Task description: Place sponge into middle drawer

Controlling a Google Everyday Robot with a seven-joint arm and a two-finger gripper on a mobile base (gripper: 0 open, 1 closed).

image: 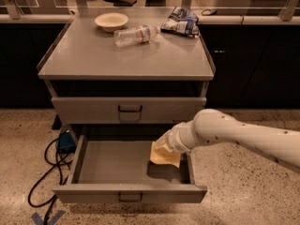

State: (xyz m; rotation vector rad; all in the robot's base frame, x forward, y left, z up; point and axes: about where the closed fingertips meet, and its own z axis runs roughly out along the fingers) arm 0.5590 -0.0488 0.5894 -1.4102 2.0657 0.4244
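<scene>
Camera view: middle drawer [93,193] stands pulled open at lower centre of frame. Sponge [166,156] hangs inside its right part with a shadow under it, so probably not set down yet. Left to do, by my read: lower and let go. Pincer [162,146], centre-right, is clamped narrowly on the sponge's top edge and touches nothing else.

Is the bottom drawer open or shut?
Open: the grey metal middle drawer is pulled out; the gripper holds the pale yellow sponge over it.
</scene>
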